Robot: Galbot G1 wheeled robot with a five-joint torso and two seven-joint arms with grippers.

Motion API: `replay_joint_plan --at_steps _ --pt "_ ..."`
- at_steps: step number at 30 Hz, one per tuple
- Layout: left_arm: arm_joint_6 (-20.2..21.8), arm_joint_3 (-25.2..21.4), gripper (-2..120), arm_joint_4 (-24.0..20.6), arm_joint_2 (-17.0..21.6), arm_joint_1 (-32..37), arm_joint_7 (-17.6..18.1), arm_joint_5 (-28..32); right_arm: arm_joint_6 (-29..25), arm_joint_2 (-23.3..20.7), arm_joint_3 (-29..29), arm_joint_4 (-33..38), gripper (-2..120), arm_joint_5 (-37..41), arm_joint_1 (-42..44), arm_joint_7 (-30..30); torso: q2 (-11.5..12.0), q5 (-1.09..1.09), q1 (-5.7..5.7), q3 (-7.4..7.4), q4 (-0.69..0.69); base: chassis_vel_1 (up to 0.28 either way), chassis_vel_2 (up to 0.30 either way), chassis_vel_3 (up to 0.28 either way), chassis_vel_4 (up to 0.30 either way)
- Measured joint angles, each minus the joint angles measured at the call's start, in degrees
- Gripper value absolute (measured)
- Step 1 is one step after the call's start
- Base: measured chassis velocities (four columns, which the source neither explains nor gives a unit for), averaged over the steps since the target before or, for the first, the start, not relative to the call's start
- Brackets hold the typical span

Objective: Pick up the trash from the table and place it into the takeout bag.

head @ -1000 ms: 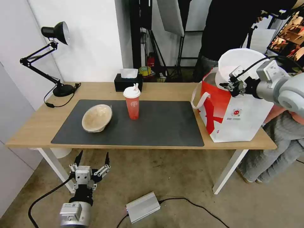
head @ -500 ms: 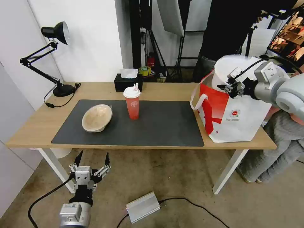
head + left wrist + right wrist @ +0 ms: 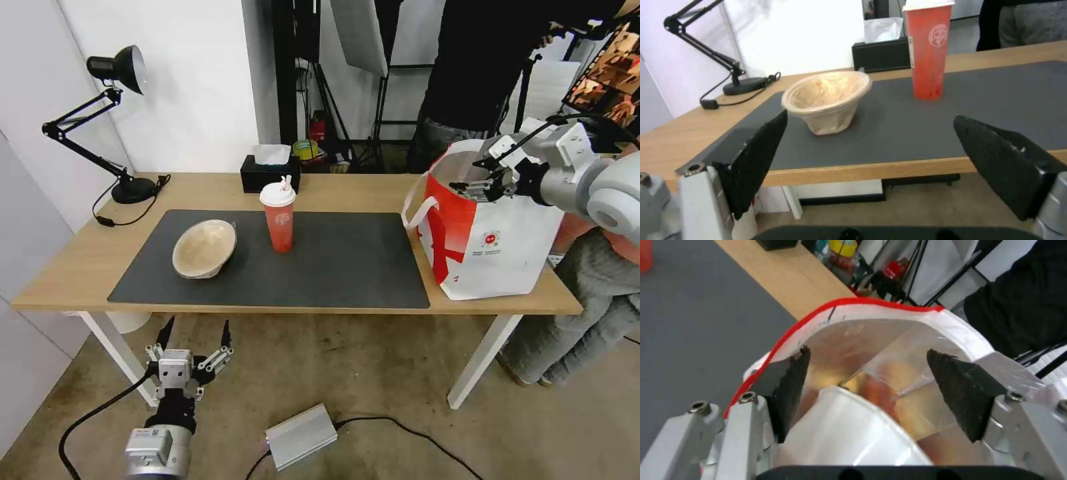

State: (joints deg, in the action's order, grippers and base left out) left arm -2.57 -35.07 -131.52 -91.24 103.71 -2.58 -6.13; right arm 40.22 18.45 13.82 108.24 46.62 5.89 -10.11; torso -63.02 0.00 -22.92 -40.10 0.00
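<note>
Release over the takeout bag [image 3: 493, 247] is the step we judge to be in hand. At the right of the head view our right pincer [image 3: 481, 189] hangs at the bag's open mouth with its black pads spread wide. The right wrist view looks down into the foil lining, where a white rounded shape [image 3: 849, 433] lies inside, low between the pads; we take it for the white bowl, though we cannot be sure. To finish well, we should lift straight up, keeping the pads clear of the red rim and of the white strap handle [image 3: 417, 210] that loops off the bag's left side, so the bag does not tip or drag on the tabletop [image 3: 347, 190].

Our left pincer [image 3: 190, 357] waits low at the lower left, below the tabletop's front edge, pads spread and holding nothing.

Left on the dark mat [image 3: 320, 260] are the beige pulp bowl [image 3: 204, 248], standing on its base, and the red drink cup [image 3: 279, 215], upright, well apart from the bag.

A small round red logo [image 3: 491, 239] marks the bag's white face; the line beneath it is too small to read. The cup carries a pale round emblem, also unreadable.
</note>
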Motion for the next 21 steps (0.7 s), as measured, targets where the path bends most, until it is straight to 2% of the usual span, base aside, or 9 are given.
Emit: replay_joint_plan --at_steps 8,13,17,20,21 --pt "0.0 0.0 100 -0.4 0.0 0.3 0.0 0.0 0.1 -0.6 -1.3 1.6 71 1.7 0.1 0.9 0.0 0.00 0.00 0.00 0.00 0.000 0.000 0.000 0.000" --pt "0.0 0.0 100 -0.5 0.0 0.4 0.0 0.0 0.1 -0.2 -3.1 4.5 72 7.9 -0.2 5.7 0.0 0.00 0.00 0.00 0.00 0.000 0.000 0.000 0.000" --pt "0.0 0.0 100 -0.7 0.0 0.6 0.0 -0.1 0.1 0.6 -4.5 6.4 76 11.8 -0.3 9.0 0.0 0.00 0.00 0.00 0.00 0.000 0.000 0.000 0.000" --pt "0.0 0.0 100 -0.9 0.0 0.7 0.0 -0.1 -0.1 1.6 -5.7 8.1 87 14.4 -0.4 11.6 0.0 0.00 0.00 0.00 0.00 0.000 0.000 0.000 0.000" --pt "0.0 0.0 100 -0.9 0.0 0.7 0.0 -0.1 -0.1 1.6 -5.7 8.1 87 14.4 -0.4 11.6 0.0 0.00 0.00 0.00 0.00 0.000 0.000 0.000 0.000"
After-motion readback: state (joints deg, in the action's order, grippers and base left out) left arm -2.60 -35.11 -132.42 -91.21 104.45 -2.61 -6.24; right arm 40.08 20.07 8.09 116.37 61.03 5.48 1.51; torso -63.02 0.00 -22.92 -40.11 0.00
